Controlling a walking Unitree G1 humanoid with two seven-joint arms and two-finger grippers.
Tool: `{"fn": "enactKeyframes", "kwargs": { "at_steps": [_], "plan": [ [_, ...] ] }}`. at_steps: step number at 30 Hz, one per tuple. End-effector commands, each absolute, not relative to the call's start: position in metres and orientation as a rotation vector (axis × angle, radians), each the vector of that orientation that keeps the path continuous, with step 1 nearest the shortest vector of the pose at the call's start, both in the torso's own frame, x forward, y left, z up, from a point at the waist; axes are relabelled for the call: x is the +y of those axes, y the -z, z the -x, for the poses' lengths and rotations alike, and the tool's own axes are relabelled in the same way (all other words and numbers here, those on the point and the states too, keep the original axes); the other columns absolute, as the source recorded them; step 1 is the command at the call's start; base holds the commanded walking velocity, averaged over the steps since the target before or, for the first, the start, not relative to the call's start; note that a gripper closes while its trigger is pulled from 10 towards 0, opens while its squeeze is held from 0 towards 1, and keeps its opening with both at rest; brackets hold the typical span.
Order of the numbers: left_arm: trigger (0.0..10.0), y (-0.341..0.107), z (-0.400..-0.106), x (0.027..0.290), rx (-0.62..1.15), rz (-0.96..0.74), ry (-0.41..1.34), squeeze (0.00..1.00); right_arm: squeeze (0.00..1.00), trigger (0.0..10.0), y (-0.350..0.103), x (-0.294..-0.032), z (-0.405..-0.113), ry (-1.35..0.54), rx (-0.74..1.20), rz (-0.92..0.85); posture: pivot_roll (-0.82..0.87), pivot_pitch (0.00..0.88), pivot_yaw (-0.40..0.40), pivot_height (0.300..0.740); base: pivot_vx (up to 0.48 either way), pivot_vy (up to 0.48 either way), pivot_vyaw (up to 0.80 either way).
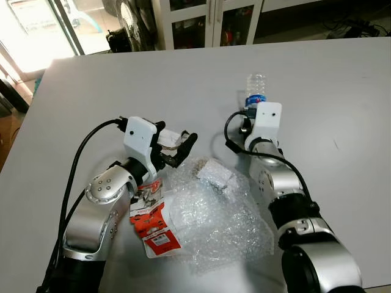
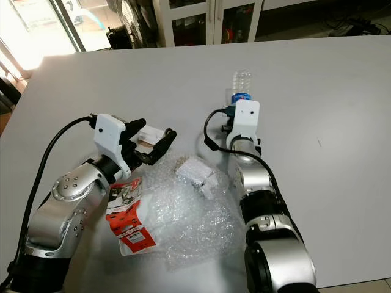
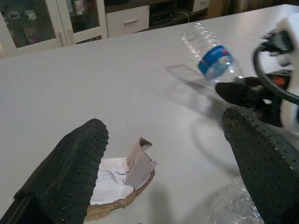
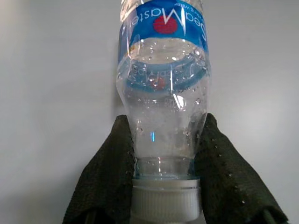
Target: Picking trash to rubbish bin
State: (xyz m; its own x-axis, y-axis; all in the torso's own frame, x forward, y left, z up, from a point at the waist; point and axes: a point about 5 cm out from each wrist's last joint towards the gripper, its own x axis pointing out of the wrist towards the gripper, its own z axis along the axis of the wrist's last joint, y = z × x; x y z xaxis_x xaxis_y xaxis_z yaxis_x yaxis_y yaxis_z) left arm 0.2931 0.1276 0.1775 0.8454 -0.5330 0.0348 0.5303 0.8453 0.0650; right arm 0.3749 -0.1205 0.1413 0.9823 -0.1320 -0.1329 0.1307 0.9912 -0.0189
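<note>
A clear plastic bottle [image 4: 163, 93] with a blue label [image 1: 256, 87] lies on the white table [image 1: 122, 85], also seen past the right wrist. My right gripper [image 4: 163, 175] is shut on the bottle's neck just above its white cap, one finger [image 4: 110, 172] on each side. A torn scrap of cardboard and paper [image 3: 122, 184] lies on the table to the left [image 1: 169, 139]. My left gripper [image 3: 163, 154] is open above the table, short of that scrap, with neither finger [image 3: 65, 172] touching it.
A sheet of bubble wrap [image 1: 214, 213] with crumpled white paper [image 1: 217, 174] on it lies between my arms. Red and white packaging [image 1: 153, 223] lies under the left forearm. Glass-door cabinets [image 1: 208, 21] and a fan [image 1: 131, 18] stand beyond the table's far edge.
</note>
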Motion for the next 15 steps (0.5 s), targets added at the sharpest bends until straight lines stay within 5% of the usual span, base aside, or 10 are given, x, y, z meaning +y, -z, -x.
{"fn": "enactKeyframes", "kwargs": {
  "at_steps": [1, 15],
  "plan": [
    [10.0, -0.181, -0.296, 0.127, -0.075, -0.062, 0.539, 0.0, 0.0, 10.0, -0.136, -0.123, -0.368, 0.15, 0.138, 0.059, 0.12, 0.164, 0.052, 0.74, 0.0, 0.0, 0.0],
    [10.0, -0.192, -0.318, 0.123, -0.158, -0.054, 0.476, 0.0, 0.0, 10.0, -0.181, -0.137, -0.358, 0.208, -0.126, 0.172, 0.06, 0.085, 0.066, 0.74, 0.0, 0.0, 0.0]
  ]
}}
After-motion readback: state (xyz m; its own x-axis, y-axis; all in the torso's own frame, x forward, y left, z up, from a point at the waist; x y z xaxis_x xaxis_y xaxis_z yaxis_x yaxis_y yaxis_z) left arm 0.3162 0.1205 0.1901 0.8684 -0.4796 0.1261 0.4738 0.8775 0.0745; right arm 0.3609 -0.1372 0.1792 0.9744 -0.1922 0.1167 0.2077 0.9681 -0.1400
